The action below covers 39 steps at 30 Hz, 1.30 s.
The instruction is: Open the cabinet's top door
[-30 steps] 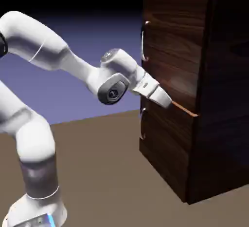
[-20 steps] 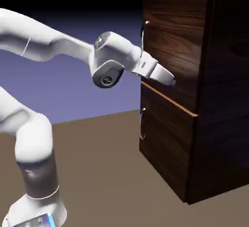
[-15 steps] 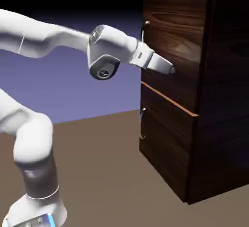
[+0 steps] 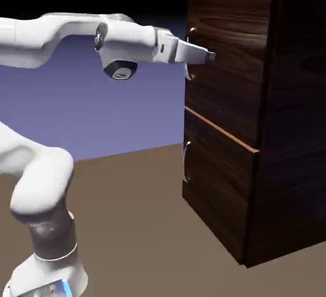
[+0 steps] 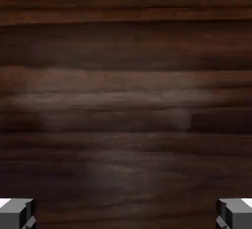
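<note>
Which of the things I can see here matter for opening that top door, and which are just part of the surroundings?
For the job:
- top door
- its curved handle
- end effector, open

Just there:
- lower door
- lower handle
- brown floor

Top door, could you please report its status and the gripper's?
Gripper open, nothing between fingertips. Top door shut. Nothing seen blocking.
</note>
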Motion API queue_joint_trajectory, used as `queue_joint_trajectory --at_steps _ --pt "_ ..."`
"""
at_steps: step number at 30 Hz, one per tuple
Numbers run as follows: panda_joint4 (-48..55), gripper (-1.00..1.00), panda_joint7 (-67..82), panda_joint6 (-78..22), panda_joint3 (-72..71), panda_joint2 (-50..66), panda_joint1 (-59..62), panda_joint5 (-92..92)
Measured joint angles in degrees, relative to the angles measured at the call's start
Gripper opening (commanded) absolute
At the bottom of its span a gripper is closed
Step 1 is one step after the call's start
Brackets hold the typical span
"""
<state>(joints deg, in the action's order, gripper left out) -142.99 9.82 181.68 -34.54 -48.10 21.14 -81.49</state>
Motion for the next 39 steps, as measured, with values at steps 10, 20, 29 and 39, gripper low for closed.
queue_joint_trajectory --at_steps 10,20,29,39 --pt "5.51 0.00 15.99 2.35 -10.56 -4.72 6.68 -24.92" --pt "11.02 0.00 31.98 4.69 -21.13 -9.45 13.35 -49.84" --pt "17.20 0.00 37.76 2.17 -28.39 -9.92 24.07 -60.10" --pt "7.13 -1.00 39.85 -5.80 -19.34 -11.74 11.69 -57.46"
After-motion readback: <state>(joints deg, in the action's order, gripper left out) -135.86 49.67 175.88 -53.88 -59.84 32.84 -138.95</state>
